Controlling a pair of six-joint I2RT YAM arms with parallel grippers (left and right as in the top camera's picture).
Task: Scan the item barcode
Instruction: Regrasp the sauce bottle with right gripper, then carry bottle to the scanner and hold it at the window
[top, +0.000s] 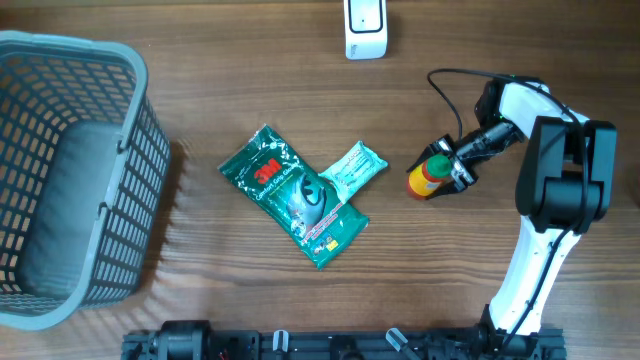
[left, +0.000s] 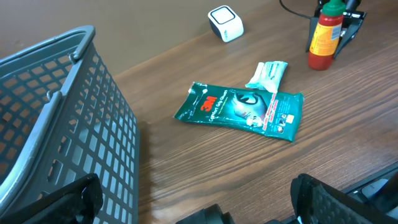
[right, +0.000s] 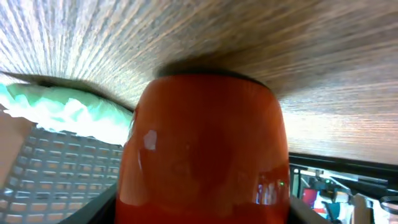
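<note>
A red sauce bottle (top: 427, 178) with a yellow label and green cap is seen standing upright on the counter (top: 200, 100), towards its right side, and this is taken to be the item to be scanned. It is flanked by the right fingers (top: 450, 158), and in the right wrist view its glossy red body fills the gap between them. The pads are already pressed against it; no firm hold can be claimed. The left fingers (left: 339, 199) are spread wide with nothing between them, high over the near edge of the counter.

The white scanner (top: 365, 28) is placed at the far edge, well apart from the bottle. A green 3M packet (top: 295, 195) and a small teal sachet (top: 355, 168) lie between the bottle and the grey basket (top: 70, 42).

Several things could go wrong from here. The bottle is tall and narrow, so it could be tipped if the fingers press on it unevenly. Its round, shiny surface could be allowed to slip or turn in a light grip. The barcode is visible in the left wrist view, but it may be presented facing away from the scanner, and no read would be obtained. The sachet just beside the bottle could be nudged if the bottle is dragged rather than lifted
</note>
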